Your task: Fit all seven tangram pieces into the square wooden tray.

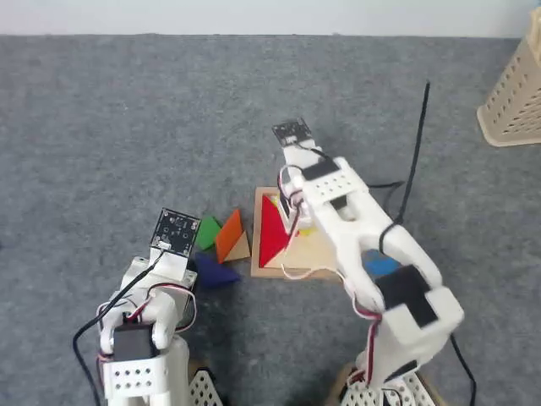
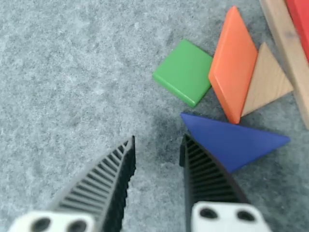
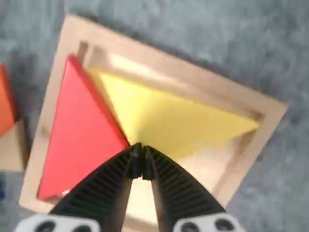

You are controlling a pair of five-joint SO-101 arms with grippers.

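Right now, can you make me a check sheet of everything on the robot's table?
Surface: grey felt-like mat, flat.
Job's things: wooden tray holds red triangle and yellow triangle; green square, orange parallelogram, plain wooden triangle and blue triangle lie on the mat beside it.
Clutter: nothing seen.
Grippers: left gripper open, above the mat by the blue triangle; right gripper shut, empty, over the tray.
Cables: black cable runs across the mat beside the right arm.
Surroundings: beige perforated basket at the far corner.
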